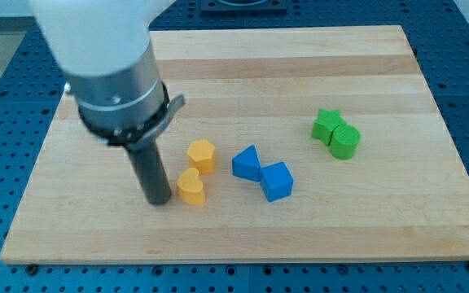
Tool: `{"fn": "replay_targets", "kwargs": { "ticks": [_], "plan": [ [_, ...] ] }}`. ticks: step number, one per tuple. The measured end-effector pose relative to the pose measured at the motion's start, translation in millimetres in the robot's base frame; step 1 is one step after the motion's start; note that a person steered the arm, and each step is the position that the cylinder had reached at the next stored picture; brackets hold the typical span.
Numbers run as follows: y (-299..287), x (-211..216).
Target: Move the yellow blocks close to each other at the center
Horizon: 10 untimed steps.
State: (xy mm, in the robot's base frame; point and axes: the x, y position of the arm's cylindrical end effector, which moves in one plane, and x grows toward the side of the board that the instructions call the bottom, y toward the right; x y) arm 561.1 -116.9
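Arm down from the view's upper left, rod upright

A white housing narrows into a grey metal collar, and below it the straight dark rod stands nearly vertical; my tip [158, 200] rests at the board surface in the view's lower-left part, 1 rod, no tilt evident.

Lying flat across the view: a pale wooden board [300, 236], grain running left to right, sitting on a blue perforated bench [6, 81]. Resting on the board near centre: a yellow hexagonal block [202, 155], and a yellow heart-shaped block [190, 186] sitting just beside it at 7 o'clock. Standing at 3 o'clock of these: a blue triangular block [247, 163], touching a blue cube [277, 181] at its 4 o'clock. Sitting well apart at 2 o'clock of the centre: a green star block [326, 124] touching a green cylinder [345, 142]. Pressing down on the board just beside the heart at 9 o'clock: my tip [157, 198].
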Motion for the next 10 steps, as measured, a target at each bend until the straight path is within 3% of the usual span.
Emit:
{"fn": "replay_targets", "kwargs": {
  "ticks": [1, 3, 5, 7, 10],
  "plan": [
    [0.0, 20.9],
    [45.4, 13.5],
    [35.1, 2.7],
    [44.2, -133.7],
    [44.6, -138.2]
  ]
}}
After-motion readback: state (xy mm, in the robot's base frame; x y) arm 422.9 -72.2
